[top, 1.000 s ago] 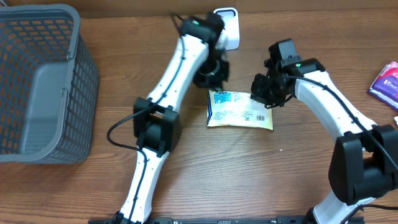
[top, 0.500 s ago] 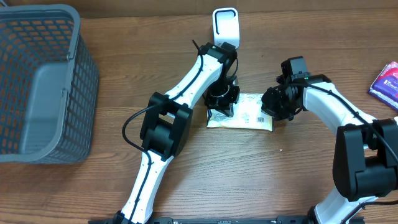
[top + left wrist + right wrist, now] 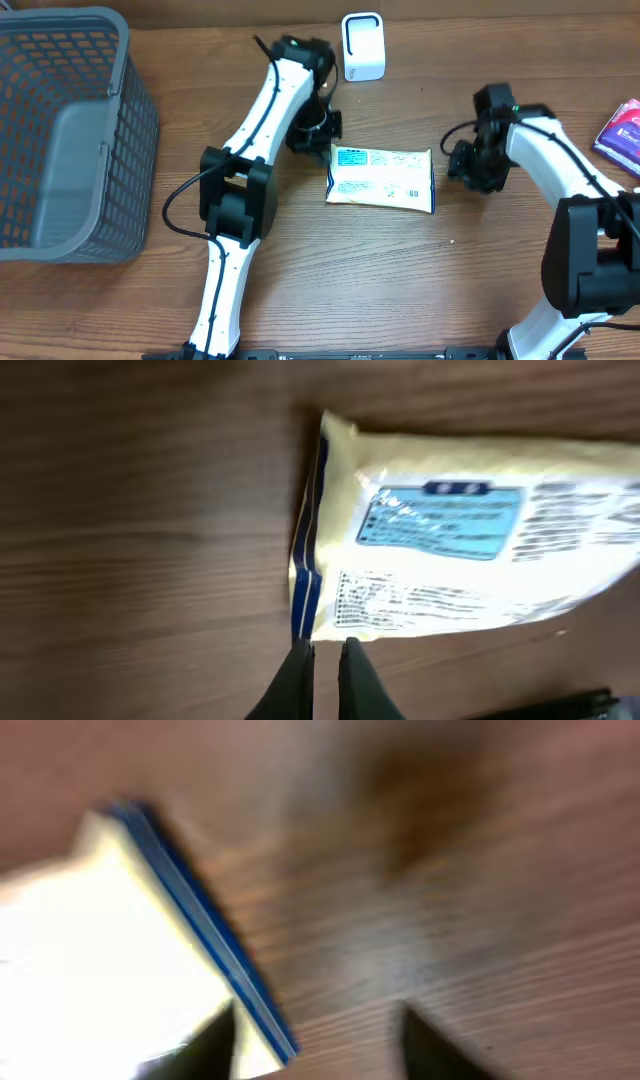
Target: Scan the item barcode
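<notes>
Brown wood-grain table (image 3: 420, 280) carries a grey plastic mesh basket (image 3: 60, 130) at the left and a small white box-shaped scanner (image 3: 362, 45) at the far edge. Half a second ago both pincers were down on the flat pale-yellow packet with a blue label (image 3: 380, 178); now both have drawn off it. The right gripper (image 3: 470, 168), which had been pinching the packet's right end, has spread its jaws and sits just right of it, holding nothing. The left gripper (image 3: 322, 652) has its fingers pressed together, empty, by the packet's left edge. The packet lies flat mid-table, printed face up. It has slid a little leftward and is well short of the scanner, which is no longer covered. My reading: the packet was let go and repositioned, not scanned, so it needs a fresh grasp and a carry to the scanner. Its barcode is near the lower right end of the printed face.
</notes>
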Robot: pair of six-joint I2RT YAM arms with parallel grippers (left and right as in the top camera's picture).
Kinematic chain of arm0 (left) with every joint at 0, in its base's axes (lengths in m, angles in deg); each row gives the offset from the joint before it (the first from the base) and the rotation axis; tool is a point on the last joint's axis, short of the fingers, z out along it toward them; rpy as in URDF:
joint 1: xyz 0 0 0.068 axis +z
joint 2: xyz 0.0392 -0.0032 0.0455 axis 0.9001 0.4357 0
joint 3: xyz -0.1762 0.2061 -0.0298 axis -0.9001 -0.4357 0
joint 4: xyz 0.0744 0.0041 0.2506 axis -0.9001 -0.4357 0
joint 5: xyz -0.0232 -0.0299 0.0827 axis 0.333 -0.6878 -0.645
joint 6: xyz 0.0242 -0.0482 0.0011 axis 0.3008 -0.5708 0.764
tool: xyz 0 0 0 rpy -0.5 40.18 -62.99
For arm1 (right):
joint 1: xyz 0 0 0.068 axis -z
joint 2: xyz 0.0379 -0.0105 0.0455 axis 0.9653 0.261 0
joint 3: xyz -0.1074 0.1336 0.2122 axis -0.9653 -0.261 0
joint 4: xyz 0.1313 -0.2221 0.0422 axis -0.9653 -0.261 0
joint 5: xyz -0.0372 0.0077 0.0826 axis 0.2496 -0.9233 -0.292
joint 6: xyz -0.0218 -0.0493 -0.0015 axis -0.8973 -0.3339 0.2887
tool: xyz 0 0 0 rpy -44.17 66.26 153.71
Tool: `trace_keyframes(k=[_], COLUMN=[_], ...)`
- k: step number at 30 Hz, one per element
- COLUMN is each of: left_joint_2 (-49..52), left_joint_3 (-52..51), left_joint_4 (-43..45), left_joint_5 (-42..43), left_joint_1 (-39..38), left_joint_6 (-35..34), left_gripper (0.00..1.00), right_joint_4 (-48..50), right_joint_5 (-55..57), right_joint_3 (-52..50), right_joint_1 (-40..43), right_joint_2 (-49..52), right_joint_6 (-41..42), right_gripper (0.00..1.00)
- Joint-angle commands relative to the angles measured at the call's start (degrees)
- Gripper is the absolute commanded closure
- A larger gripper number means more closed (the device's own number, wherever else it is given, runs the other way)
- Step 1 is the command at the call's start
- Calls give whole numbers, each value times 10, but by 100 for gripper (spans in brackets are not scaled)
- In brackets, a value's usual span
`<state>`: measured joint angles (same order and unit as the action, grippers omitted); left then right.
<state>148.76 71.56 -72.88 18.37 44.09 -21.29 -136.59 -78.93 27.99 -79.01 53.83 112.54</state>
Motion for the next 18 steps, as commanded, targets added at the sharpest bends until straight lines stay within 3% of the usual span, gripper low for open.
trace_keyframes(k=[1, 6, 8, 9, 15, 18], left_joint_2=[-6, -6, -6, -6, 1, 1], left_joint_3=[30, 30, 30, 30, 19, -26], left_joint_4=[-4, 1, 7, 9, 35, 88], left_joint_5=[-6, -10, -11, -10, -8, 42], left_joint_1=[-1, -1, -1, -1, -2, -2], left_joint_6=[11, 11, 11, 11, 7, 15], left_gripper=[88, 21, 5, 0, 0, 0], right_joint_4=[-3, 42, 50, 54, 67, 59], right_joint_5=[-35, -123, -123, -122, -121, -121], right_joint_3=[56, 39, 31, 29, 28, 28], right_joint_1=[5, 7, 7, 7, 45, 87], right_joint_2=[-4, -1, 2, 5, 6, 6], right_joint_6=[-59, -98, -98, -98, -96, -96], right_gripper=[2, 0, 0, 0, 0, 0])
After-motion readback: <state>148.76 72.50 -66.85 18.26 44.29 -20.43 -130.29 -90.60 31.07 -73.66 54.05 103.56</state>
